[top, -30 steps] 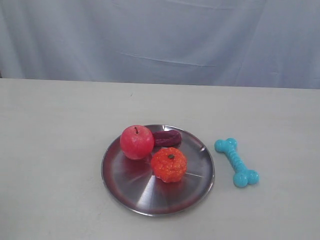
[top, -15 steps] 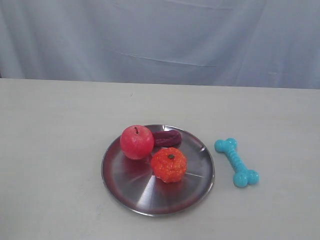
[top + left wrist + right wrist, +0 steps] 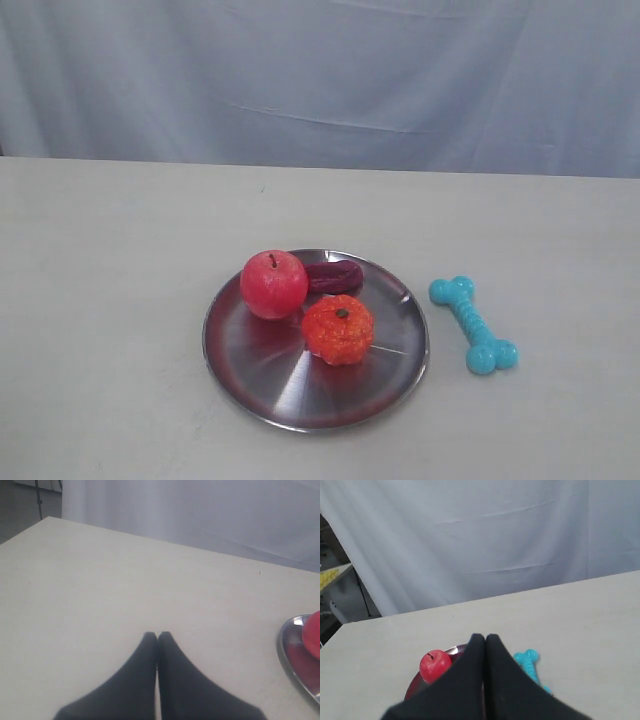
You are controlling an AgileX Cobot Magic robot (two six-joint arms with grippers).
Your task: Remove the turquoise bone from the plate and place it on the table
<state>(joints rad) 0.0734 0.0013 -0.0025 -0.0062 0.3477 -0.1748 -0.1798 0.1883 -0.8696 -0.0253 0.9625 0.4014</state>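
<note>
I see the bone (image 3: 474,325) on the table (image 3: 120,300) just beside the plate (image 3: 260,372); left gripper (image 3: 157,636) and right gripper (image 3: 485,639) both pressed together.

The left pincer (image 3: 157,636) has its two dark fingers pressed together, tips meeting with only a thin seam between them and nothing held. It hangs over a bare stretch of the pale beige worktop (image 3: 100,590). Off to one side, at the frame's edge, a slice of the shiny steel plate (image 3: 283,647) shows its raised rim, with part of a red fruit (image 3: 314,639) on it. A whitish cloth (image 3: 200,505) hangs beyond the worktop's far edge
</note>
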